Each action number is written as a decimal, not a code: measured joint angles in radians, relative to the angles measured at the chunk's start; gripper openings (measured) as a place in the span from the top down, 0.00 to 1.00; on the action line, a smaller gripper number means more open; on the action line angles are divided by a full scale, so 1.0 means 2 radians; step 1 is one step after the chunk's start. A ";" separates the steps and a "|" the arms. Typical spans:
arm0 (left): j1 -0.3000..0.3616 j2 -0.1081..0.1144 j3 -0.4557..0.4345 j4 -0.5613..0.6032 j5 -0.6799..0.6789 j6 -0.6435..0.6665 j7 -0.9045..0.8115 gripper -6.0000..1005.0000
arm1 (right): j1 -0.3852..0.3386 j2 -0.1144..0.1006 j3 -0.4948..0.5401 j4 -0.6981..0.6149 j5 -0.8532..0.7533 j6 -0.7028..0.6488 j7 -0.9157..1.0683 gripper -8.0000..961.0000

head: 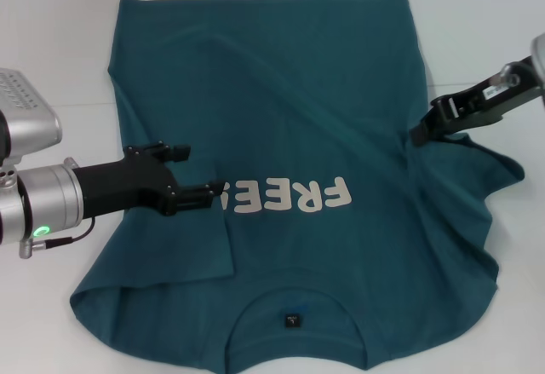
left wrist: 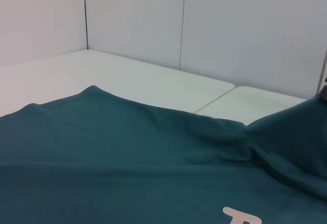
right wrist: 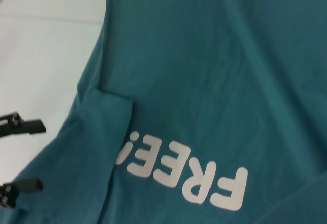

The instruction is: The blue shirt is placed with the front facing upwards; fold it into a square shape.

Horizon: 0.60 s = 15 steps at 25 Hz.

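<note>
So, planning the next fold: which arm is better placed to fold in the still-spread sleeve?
Right: the right gripper sits at the blue shirt, by its unfolded sleeve; the left gripper is over the folded side.

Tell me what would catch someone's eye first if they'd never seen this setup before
A big blue shirt fills most of the white table, its white FREE lettering across the chest and the collar nearest the robot. The shirt's left sleeve is already folded in over the print's edge, where the left gripper sits open. The right gripper is at the opposite side edge, where the fabric bunches into wrinkles.
</note>
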 joint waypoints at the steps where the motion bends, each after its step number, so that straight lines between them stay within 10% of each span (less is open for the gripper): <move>1: 0.000 0.000 0.000 0.000 0.000 0.000 0.000 0.16 | 0.005 0.001 -0.002 0.005 -0.006 0.001 0.000 0.99; 7: 0.001 0.001 0.001 0.000 0.000 -0.001 0.001 0.16 | 0.034 0.005 -0.012 0.055 -0.047 0.025 0.000 0.98; 15: -0.003 0.001 0.002 0.001 0.001 -0.001 0.001 0.16 | 0.049 0.010 -0.029 0.072 -0.072 0.041 0.006 0.72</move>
